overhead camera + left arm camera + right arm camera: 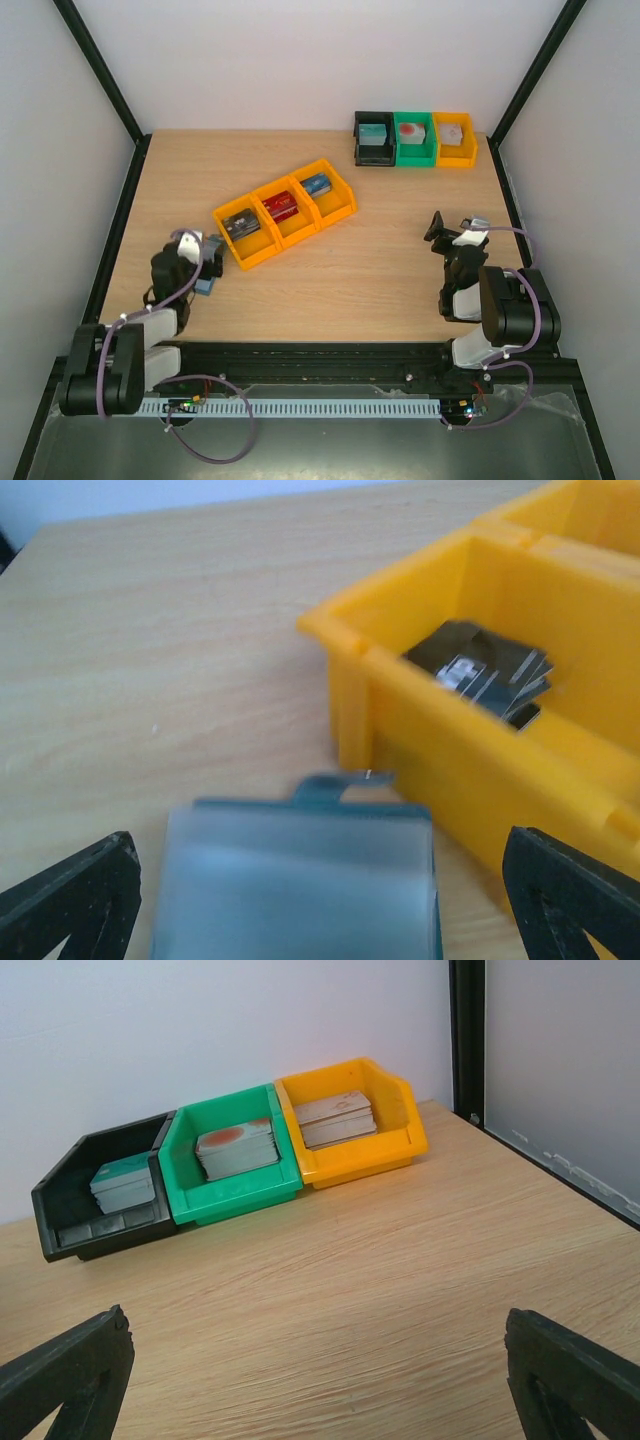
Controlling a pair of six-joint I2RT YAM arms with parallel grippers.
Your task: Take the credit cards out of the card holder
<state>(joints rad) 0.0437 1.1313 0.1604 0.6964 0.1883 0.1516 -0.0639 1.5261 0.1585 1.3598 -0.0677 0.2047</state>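
- Both arms fold low at our desk's (350, 280) near edge; left pincer (210, 262) and right pincer (448, 232) gape apart.
- We count one card holder (295, 880) beneath the left pincer; credit cards (281, 207) sit in three yellow bins (250, 256) mid-desk.

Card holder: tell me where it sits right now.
The card holder lies on the table's left side, in the left wrist view between the fingers of the open left gripper, beside the yellow bin holding dark cards.

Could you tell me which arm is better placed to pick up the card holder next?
Left. The open left gripper hangs right over the card holder, which lies between its jaws beside the yellow bin. The right gripper, also open, faces the far green bin, well away.
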